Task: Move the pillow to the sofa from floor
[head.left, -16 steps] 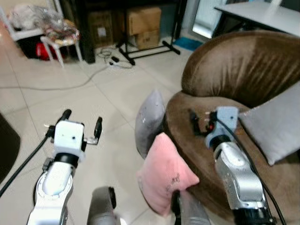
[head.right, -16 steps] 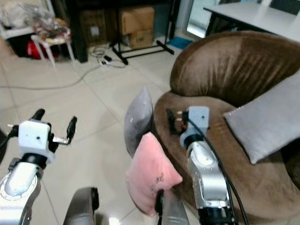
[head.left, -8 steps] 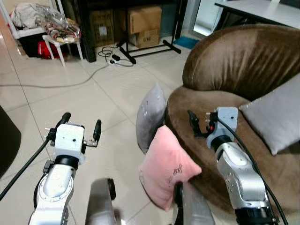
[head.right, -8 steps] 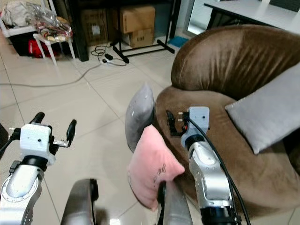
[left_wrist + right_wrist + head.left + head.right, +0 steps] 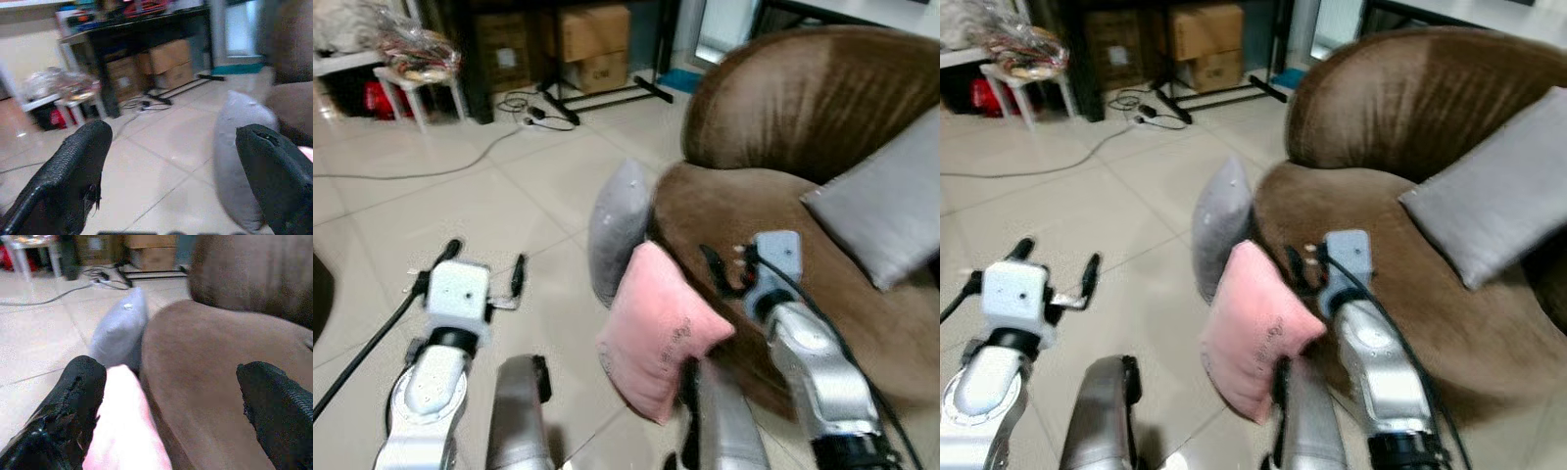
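Closer now, pink pillow (image 5: 661, 328) leans against sofa (image 5: 744, 211) edge; both end effectors spread apart.

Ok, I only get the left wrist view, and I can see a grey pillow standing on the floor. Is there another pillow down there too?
Observer: Yes. A pink pillow leans against the front of the sofa, nearer the robot than the grey pillow.
Operator: Is there anything on the sofa?
Observer: A second grey pillow rests on the seat, propped against the backrest on the robot's right.
Operator: And where's the other arm?
Observer: The right tool hovers open above the front edge of the sofa seat, just beside the pink pillow, and it holds nothing.
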